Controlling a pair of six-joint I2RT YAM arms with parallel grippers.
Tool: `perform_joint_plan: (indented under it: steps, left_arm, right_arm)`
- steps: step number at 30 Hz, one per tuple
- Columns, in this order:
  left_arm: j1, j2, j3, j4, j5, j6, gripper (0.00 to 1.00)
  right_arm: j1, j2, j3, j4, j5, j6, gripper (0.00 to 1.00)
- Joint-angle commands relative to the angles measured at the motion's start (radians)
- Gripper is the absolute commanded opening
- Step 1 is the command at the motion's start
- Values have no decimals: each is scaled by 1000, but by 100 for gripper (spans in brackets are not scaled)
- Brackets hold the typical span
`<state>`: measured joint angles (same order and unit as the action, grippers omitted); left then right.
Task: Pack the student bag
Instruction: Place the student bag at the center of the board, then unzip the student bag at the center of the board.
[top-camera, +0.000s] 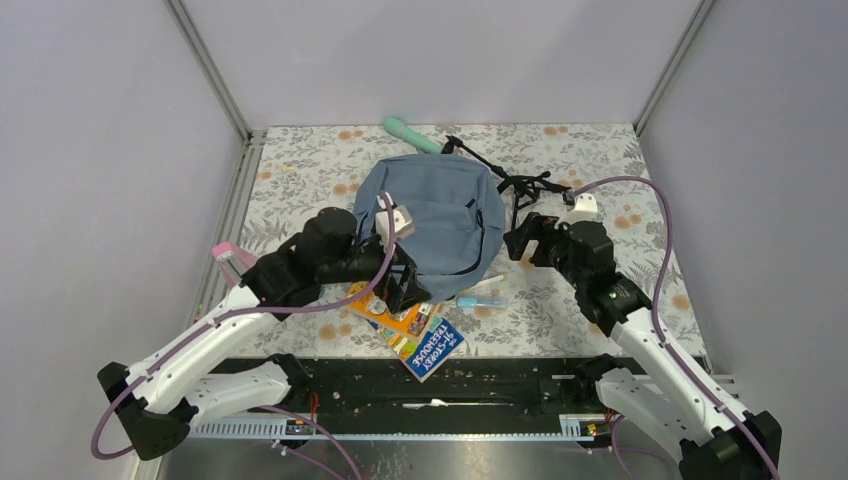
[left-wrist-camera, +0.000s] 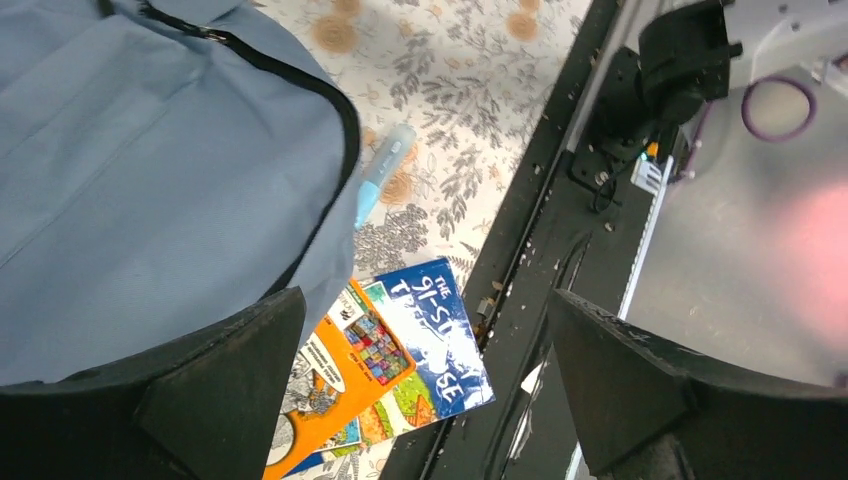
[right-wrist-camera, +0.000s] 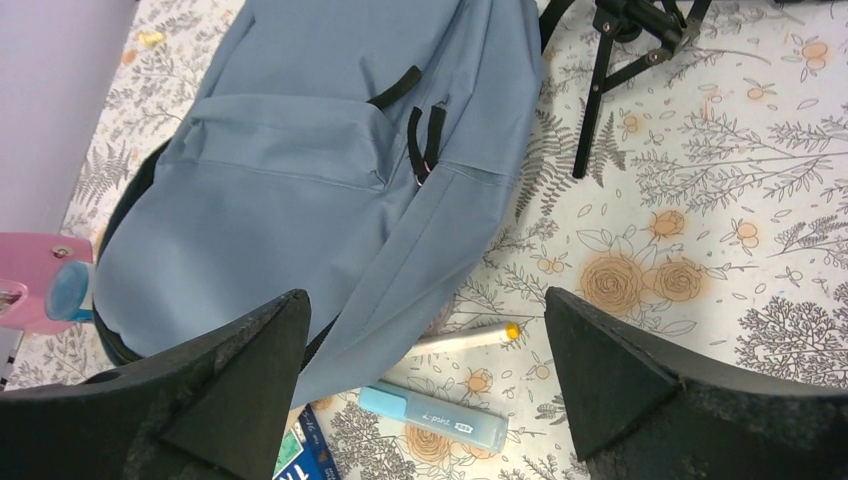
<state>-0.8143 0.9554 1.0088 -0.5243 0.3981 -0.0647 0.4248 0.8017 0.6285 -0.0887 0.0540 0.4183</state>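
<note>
Floral worktop (top-camera: 620, 170) carries everything. The student bag (top-camera: 435, 215) lies flat at the worktop's middle, a little toward the far edge, front pocket up, slate-blue with a dark zip line around it.

The left hand (left-wrist-camera: 425, 295) hangs over the bag's near-left rim – fingers spread wide, nothing between them. Its own view shows bag fabric under one finger and books below the gap. The right hand (right-wrist-camera: 425, 295) sits just off the bag's right side, above the worktop – also spread wide and empty.

Two books (top-camera: 415, 330) overlap near the near edge, an orange one (left-wrist-camera: 345, 365) and a blue one (left-wrist-camera: 430, 340). The orange one meets the bag's near rim.

A black thin-legged item (top-camera: 510, 180) lies right of the bag toward the far edge; cannot tell what it is. A mint-green object (top-camera: 412, 135) lies at the far edge, just beyond the bag. A pink object (top-camera: 228, 255) is at the left edge.

A light-blue highlighter (right-wrist-camera: 432, 417) lies beside the bag's near-right rim, right of the books. A white marker with a yellow tip (right-wrist-camera: 463, 339) lies between it and the bag.
</note>
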Motion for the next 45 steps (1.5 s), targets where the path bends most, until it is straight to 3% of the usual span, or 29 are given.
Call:
perform_joint_plan:
  steps: [1, 7, 9, 13, 19, 23, 27, 31, 36, 45]
  left_arm:
    - [92, 43, 103, -33, -24, -88, 99]
    - [509, 154, 112, 28, -30, -300, 99]
    - [565, 188, 100, 35, -33, -291, 99]
    - [584, 232, 52, 12, -190, -230, 99]
    - [632, 280, 10, 27, -139, -224, 98]
    - [632, 357, 43, -39, -125, -182, 85]
    - [632, 386, 48, -50, -150, -170, 82]
    - [632, 395, 43, -51, -141, -172, 82]
    - [632, 433, 48, -53, -129, -174, 81]
    - [632, 474, 53, -56, -94, -175, 62]
  right_arm:
    - [5, 32, 47, -9, 8, -12, 92]
    - [6, 103, 94, -11, 21, 41, 82]
    - [15, 150, 125, -8, 26, 32, 79]
    - [40, 264, 208, -40, 35, -27, 70]
    - [70, 474, 362, -111, 48, -101, 60]
    - [77, 646, 504, -159, 6, -142, 56]
    - [80, 798, 620, -230, 6, -148, 50]
    - [81, 873, 665, -247, -9, -154, 52]
    - [96, 937, 710, -255, 7, -166, 49]
    - [108, 1013, 780, -289, 75, -199, 37]
